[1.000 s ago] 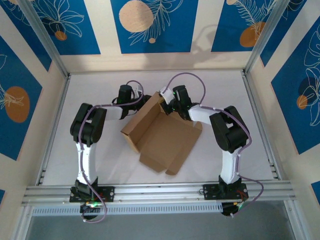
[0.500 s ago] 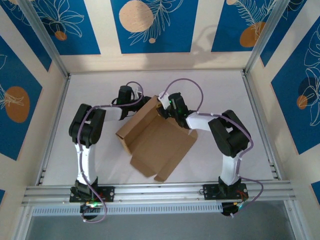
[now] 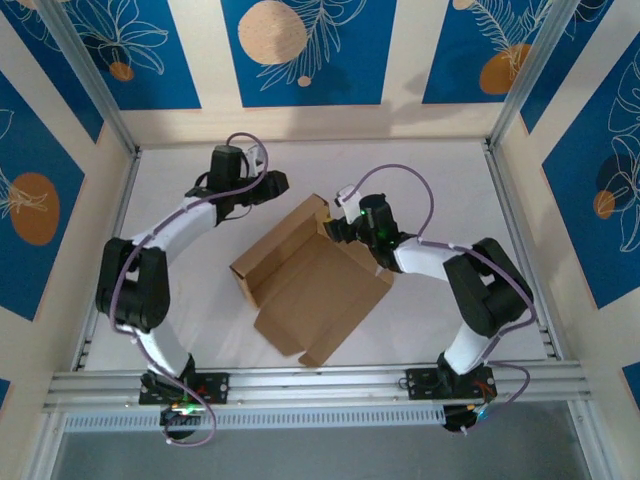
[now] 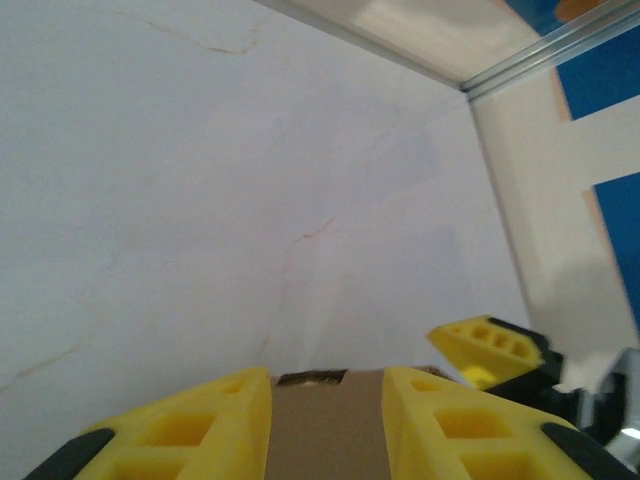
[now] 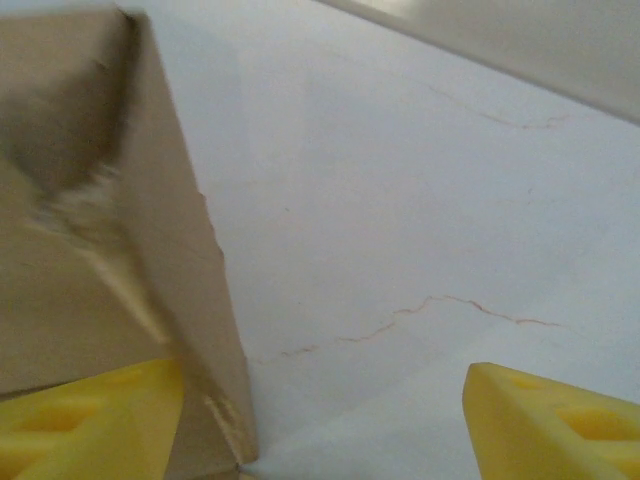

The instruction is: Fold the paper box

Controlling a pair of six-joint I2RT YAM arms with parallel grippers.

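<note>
The brown cardboard paper box (image 3: 322, 288) was laid diagonally, raised wall far-left, while the left pincer (image 4: 325, 385) and right pincer (image 5: 320, 400) were held spread.

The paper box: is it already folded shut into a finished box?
No, the paper box lies open on the table, its far walls raised and its near panel spread flat.

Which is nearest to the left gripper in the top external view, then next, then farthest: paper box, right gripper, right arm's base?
From the left gripper:
1. paper box, just right of it, mid-table.
2. right gripper, at the box's far corner.
3. right arm's base, near edge, right side.
</note>
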